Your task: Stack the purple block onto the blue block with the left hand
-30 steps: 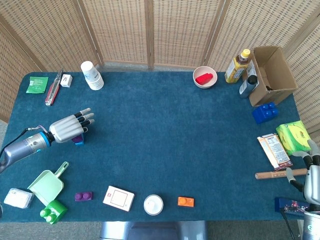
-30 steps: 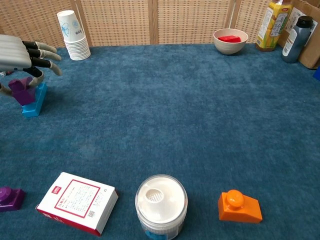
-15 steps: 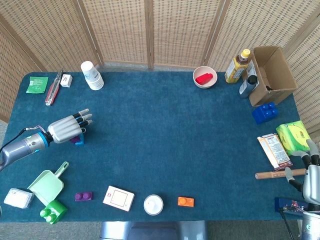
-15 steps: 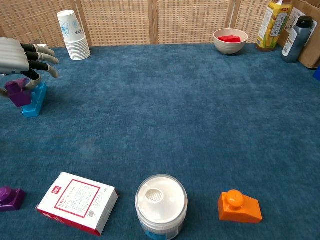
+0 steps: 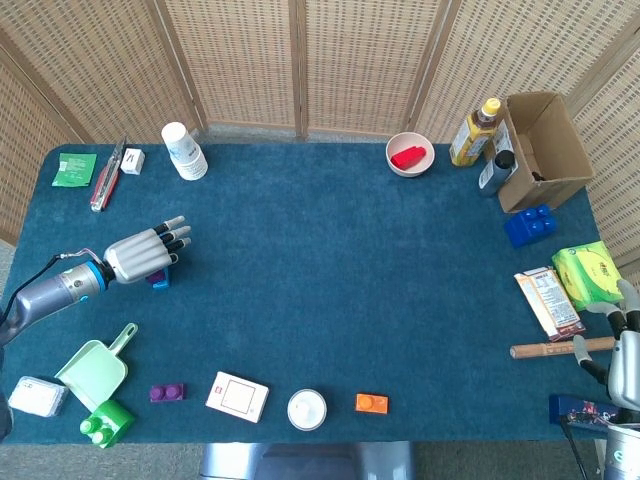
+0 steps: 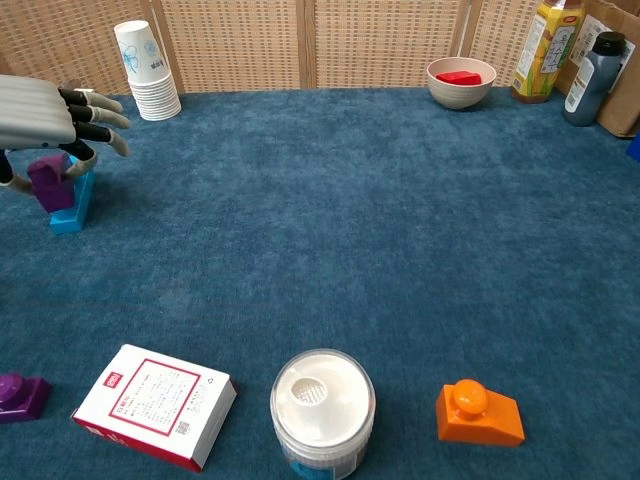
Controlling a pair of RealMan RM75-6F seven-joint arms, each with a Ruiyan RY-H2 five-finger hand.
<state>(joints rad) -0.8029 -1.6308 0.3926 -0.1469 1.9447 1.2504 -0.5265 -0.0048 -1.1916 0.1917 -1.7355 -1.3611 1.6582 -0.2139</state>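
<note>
While the left hand (image 6: 35, 112) hovers over the blue block (image 6: 70, 205), its fingers (image 6: 100, 122) stick out straight, and the thumb side looks like it pinches the purple block (image 6: 50, 181), though the hand hides most of the grip. The purple block sits right at the top of the blue block, on the desk (image 6: 350, 230) well in front of the stack of paper cups (image 6: 145, 70). To do this step well, the hand should line the purple block up flat and straight on the blue block, push down gently until it sits, and only then let go slowly so nothing tips. Compared with a moment ago, the purple block stands more upright and closer on the blue block, and the hand has moved a little toward the cups. The right hand (image 5: 628, 350) rests far across the desk from the blue block, holding nothing, fingers a little apart.
</note>
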